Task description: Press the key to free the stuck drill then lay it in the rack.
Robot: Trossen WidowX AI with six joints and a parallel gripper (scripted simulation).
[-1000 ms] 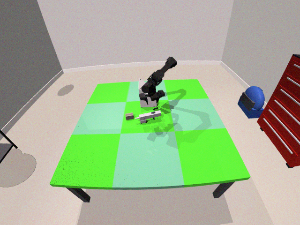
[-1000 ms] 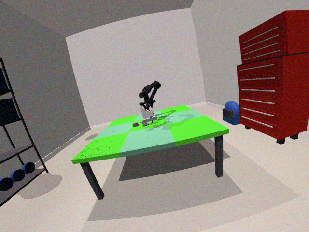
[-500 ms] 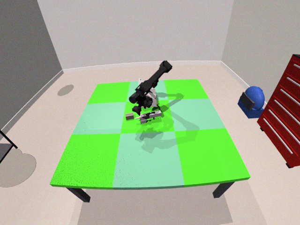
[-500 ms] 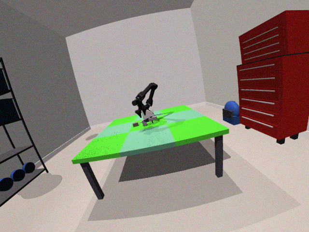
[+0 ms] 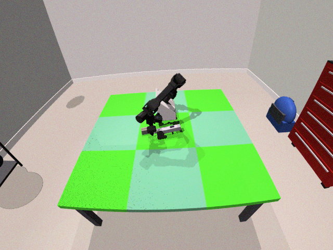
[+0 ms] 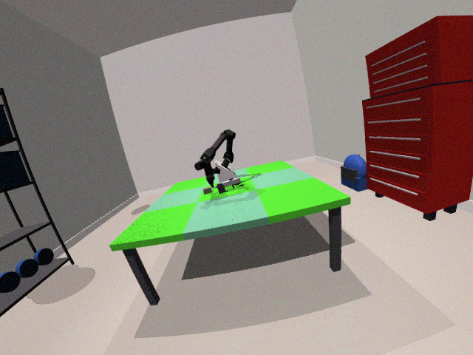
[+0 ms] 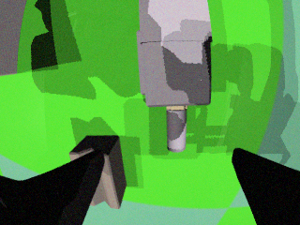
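Note:
The grey-white housing (image 5: 171, 129) (image 6: 231, 182) (image 7: 175, 70) lies on the table in front of the arm's base. A small dark patch on its top in the top camera looks like the key (image 5: 171, 126). The drill (image 7: 176, 131) shows as a short grey shank sticking out of the housing's end, with a thin tan ring at its root. My gripper (image 5: 156, 132) (image 6: 216, 187) (image 7: 170, 157) is open and empty, low at that end, its fingers on either side of the shank's line. The small brown and black rack (image 5: 144, 130) (image 6: 207, 190) (image 7: 110, 164) stands beside the left finger, which partly covers it in the wrist view.
The arm's pale base (image 5: 168, 111) (image 6: 226, 174) stands just behind the housing. The green table (image 5: 231, 172) (image 6: 301, 198) has pale squares and arm shadows. A red cabinet (image 5: 314, 126) (image 6: 400, 133) and a blue object (image 5: 286, 109) (image 6: 355, 164) stand on the floor to the right.

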